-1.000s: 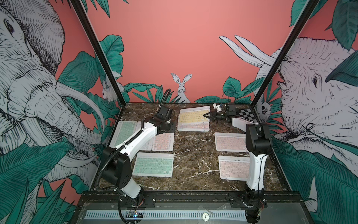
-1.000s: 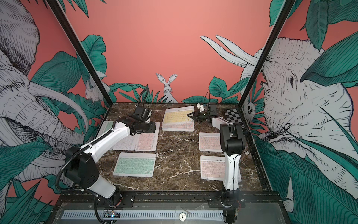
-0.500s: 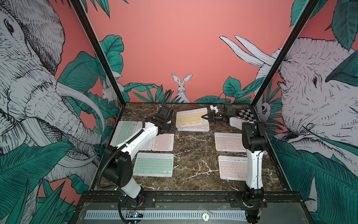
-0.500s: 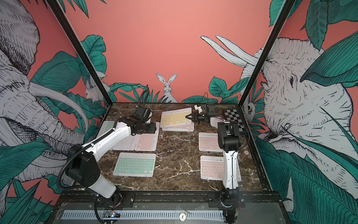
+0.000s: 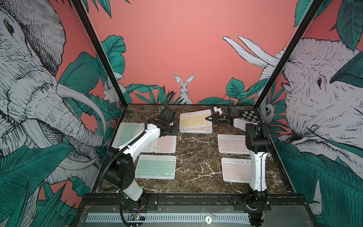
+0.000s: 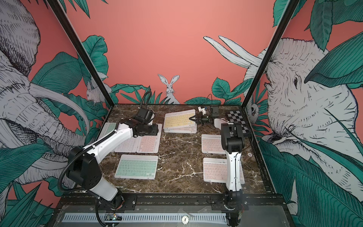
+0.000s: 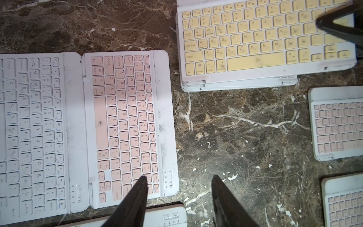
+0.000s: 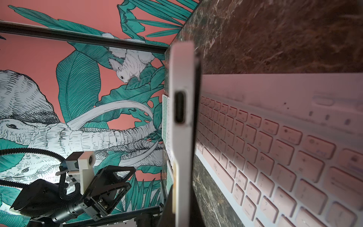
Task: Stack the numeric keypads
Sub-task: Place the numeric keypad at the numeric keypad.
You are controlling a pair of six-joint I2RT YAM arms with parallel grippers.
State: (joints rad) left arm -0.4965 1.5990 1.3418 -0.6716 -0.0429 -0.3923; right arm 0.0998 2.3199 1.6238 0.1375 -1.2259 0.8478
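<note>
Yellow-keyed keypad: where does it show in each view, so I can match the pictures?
In a top view: yellow-keyed keypad, far centre of the table, askew atop a stack.
In a top view: same spot.
Left wrist: keys facing the camera.
Right wrist: edge-on, white rim only.
Shared landmark: right tool shut on its short edge.

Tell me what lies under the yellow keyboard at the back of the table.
A pink-keyed keypad lies under the yellow-keyed keypad, with only its near edge showing. The left wrist view shows stacked white frames beneath; how many there are, and most of their keys, is covered.
</note>
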